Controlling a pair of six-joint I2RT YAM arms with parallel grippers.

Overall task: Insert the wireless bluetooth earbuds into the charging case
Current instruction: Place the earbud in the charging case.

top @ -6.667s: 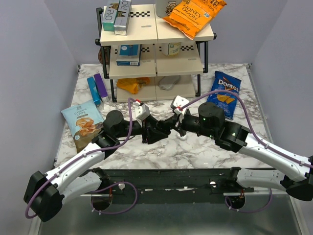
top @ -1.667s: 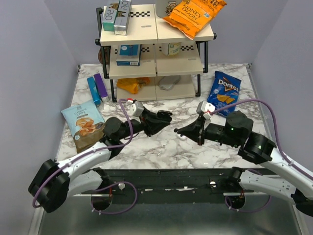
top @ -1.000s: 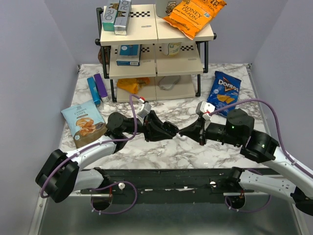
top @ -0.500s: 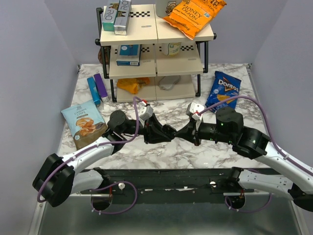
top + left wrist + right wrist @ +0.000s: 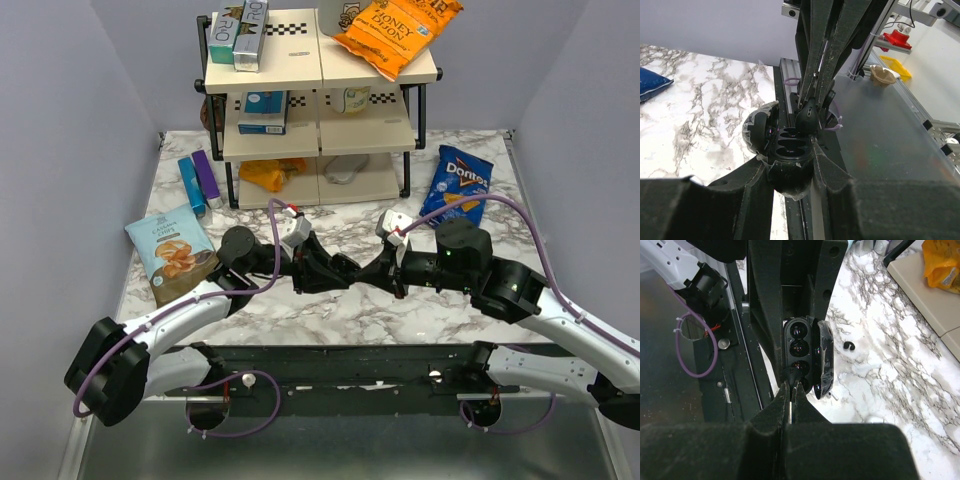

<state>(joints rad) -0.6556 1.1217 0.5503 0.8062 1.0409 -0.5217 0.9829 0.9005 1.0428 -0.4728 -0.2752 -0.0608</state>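
Note:
The charging case point(image 5: 787, 150) looks black here, with its lid point(image 5: 757, 132) flipped open to the back. My left gripper point(image 5: 790, 172) is shut on the case and holds it above the table. My right gripper point(image 5: 791, 390) is shut on one small black earbud point(image 5: 792, 374), which touches the near end of the case's open sockets point(image 5: 801, 347). The left wrist view shows this earbud point(image 5: 807, 117) at the case's far rim. In the top view the two grippers point(image 5: 338, 270) point(image 5: 374, 272) meet tip to tip at mid table. I cannot make out a second earbud.
A small black curled piece point(image 5: 849, 345) lies on the marble beside the case. A tan shelf rack point(image 5: 320, 100) with boxes and an orange chip bag stands behind. A Doritos bag point(image 5: 458, 190) lies at right, a snack bag point(image 5: 170, 250) and two tubes point(image 5: 198, 180) at left.
My right gripper has moved left with the earbud until it meets the case. My left gripper has swung slightly toward the middle, still holding the open case.

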